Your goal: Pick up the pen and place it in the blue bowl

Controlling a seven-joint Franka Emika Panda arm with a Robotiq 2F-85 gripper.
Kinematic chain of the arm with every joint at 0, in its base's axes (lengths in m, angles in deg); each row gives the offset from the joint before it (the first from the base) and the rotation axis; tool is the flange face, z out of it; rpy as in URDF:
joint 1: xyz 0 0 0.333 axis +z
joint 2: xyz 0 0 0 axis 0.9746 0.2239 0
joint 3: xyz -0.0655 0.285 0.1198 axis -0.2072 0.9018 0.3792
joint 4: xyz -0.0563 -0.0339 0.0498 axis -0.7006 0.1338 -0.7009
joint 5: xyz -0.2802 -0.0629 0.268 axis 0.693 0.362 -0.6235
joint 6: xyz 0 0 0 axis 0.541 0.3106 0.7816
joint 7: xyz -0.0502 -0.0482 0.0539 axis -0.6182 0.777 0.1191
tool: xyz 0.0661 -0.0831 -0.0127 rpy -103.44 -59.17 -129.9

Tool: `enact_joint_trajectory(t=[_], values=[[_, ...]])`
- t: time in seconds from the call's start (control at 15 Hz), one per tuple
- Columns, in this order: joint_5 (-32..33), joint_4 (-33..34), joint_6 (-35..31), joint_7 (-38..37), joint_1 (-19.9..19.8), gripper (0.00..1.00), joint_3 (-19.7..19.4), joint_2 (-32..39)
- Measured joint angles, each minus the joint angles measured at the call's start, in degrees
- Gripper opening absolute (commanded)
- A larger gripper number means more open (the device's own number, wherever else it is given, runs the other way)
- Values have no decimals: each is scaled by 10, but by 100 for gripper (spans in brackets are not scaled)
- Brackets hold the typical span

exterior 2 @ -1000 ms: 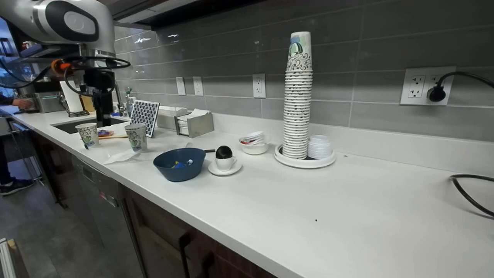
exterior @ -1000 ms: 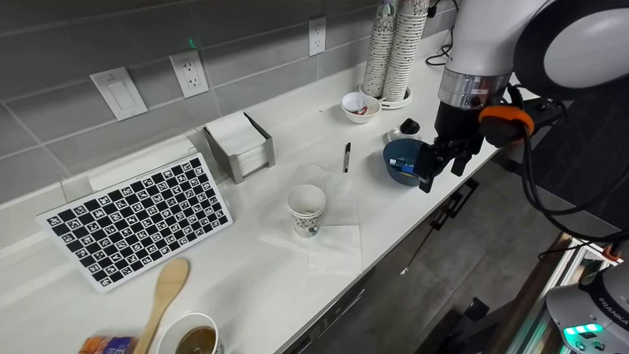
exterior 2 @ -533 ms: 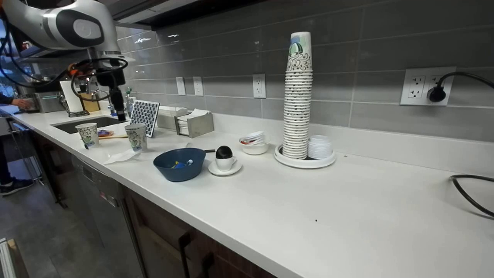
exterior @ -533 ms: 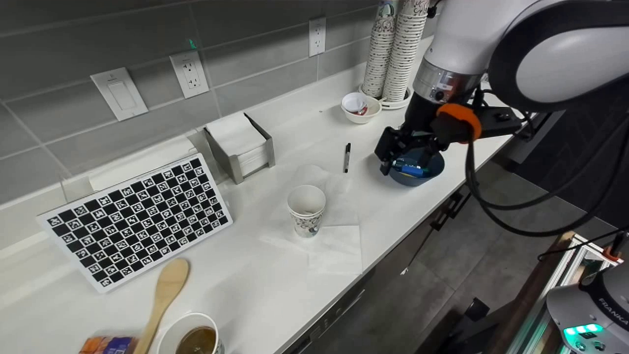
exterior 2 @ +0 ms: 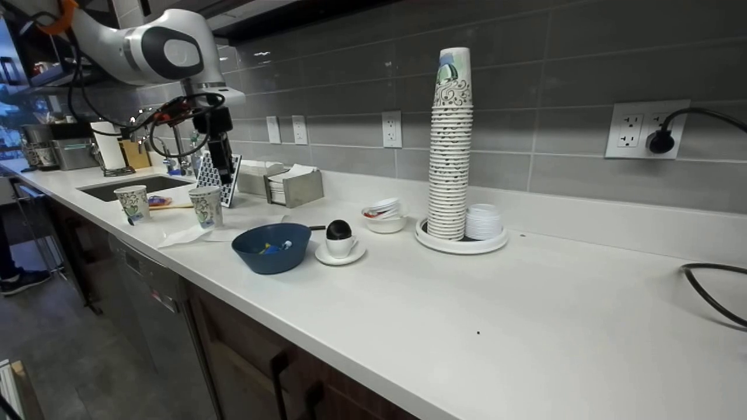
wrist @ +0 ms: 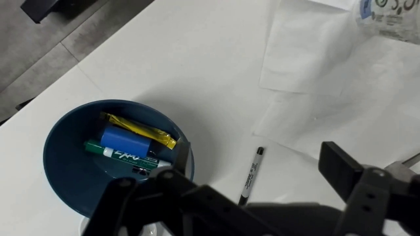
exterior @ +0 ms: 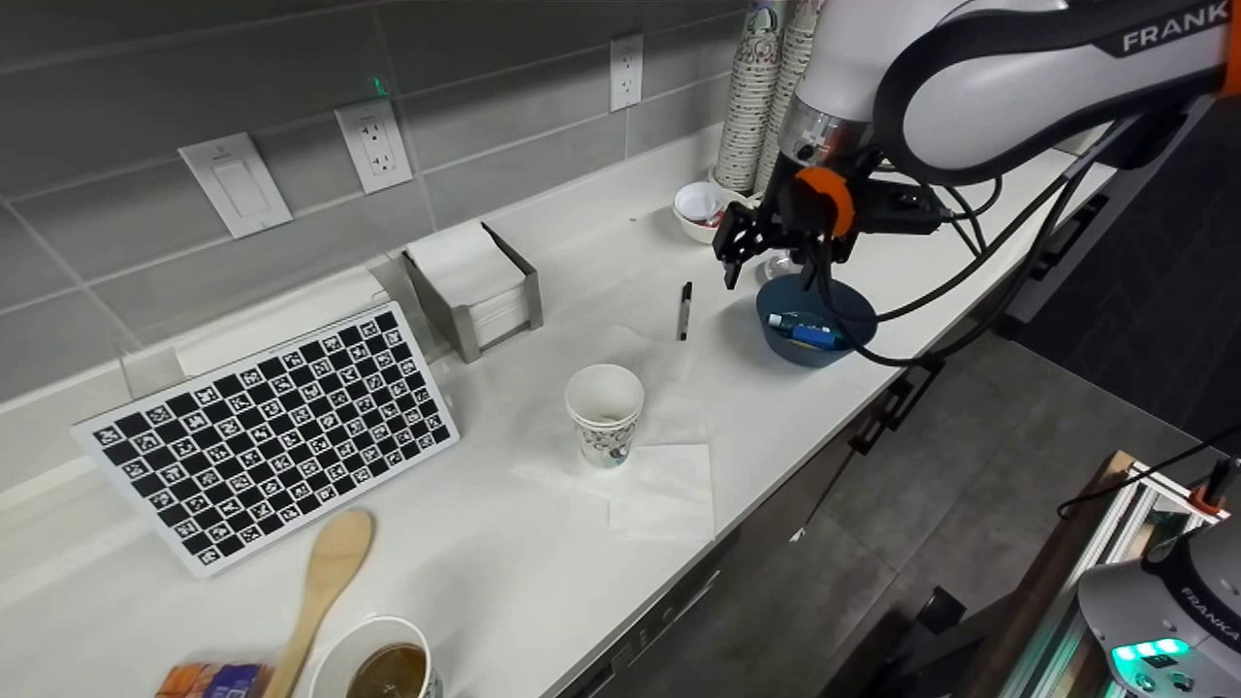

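In an exterior view, with the pen (exterior: 685, 311) as clock centre, you have open counter (exterior: 723, 334) at three o'clock up to the blue bowl (exterior: 805, 356), and at eleven to the wall (exterior: 543, 131). A paper cup (exterior: 603, 442) blocks seven, the napkin holder (exterior: 446, 306) nine, the white bowl (exterior: 700, 234) twelve, and a cable (exterior: 902, 363) crosses in front of the blue bowl. In the wrist view your gripper (wrist: 257, 159) leaves room between its parted fingers, where the pen shows; the finger at nine o'clock overlaps the blue bowl's rim.

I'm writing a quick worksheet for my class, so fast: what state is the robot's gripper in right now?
Gripper: open, holding nothing; the pen lies on the counter.
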Motion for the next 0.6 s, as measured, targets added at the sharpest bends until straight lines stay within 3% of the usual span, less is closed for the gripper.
enact_joint_trajectory(t=[0.27, 0.6], values=[[0, 20, -13, -33, 2, 100, -27, 32], [0, 109, -13, -43, 10, 100, -56, 145]])
